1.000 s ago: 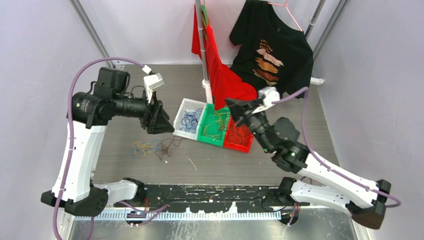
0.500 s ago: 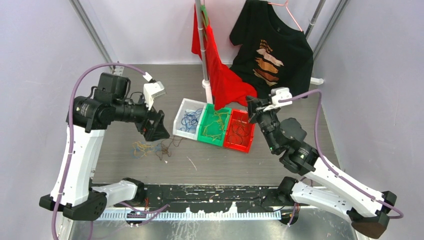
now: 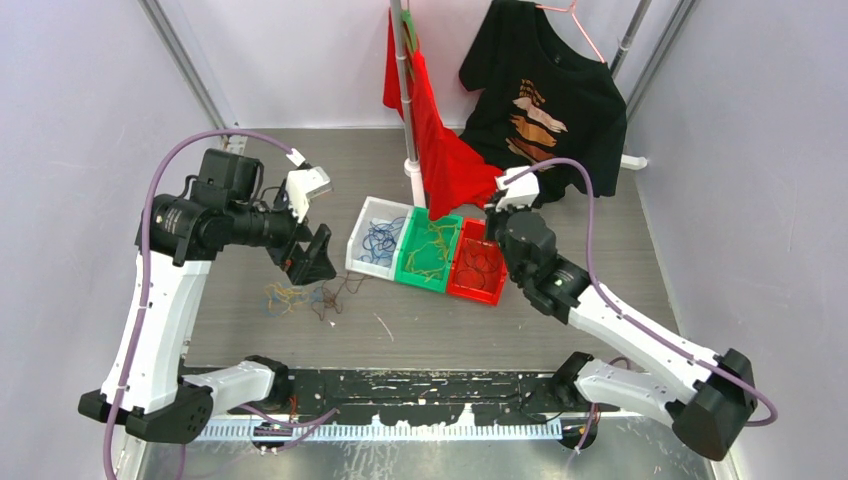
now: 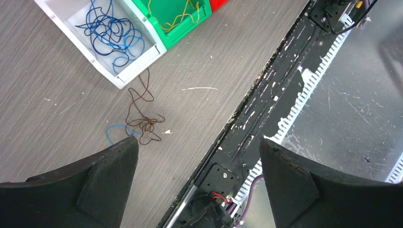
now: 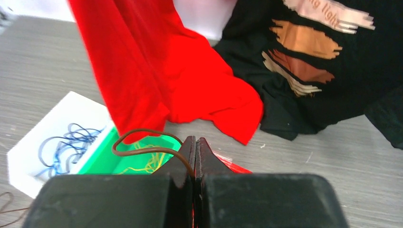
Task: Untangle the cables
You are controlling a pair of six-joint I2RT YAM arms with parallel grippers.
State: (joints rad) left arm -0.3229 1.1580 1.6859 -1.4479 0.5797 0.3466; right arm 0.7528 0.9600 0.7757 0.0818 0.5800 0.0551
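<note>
The right pincer [image 5: 195, 145] is shown clenched on a loop of brown cable [image 5: 142, 152], which is held in the air over the far end of the red bin [image 3: 478, 295]. Over the last second this arm has been swung round behind the bins with its jaws kept shut. The left pincer [image 4: 198, 141] is released: its jaws have been spread wide and it has been brought lower, toward the tangle [image 3: 305, 295] left on the worktop [image 3: 450, 330]. Just ahead of its left finger a knotted brown strand [image 4: 145, 121] and a short blue strand [image 4: 114, 129] are seen, beside the white bin [image 4: 140, 66].

One strand is judged ready for sorting and the next pick is being prepared. Blue cables are gathered in the white bin and yellow ones in the green bin [image 4: 178, 35]. A red garment [image 5: 142, 71] and a black T-shirt [image 5: 309, 61] hang close behind the bins, near the right pincer. The brown and blue strands are interlocked, so both may be dragged by one pull
</note>
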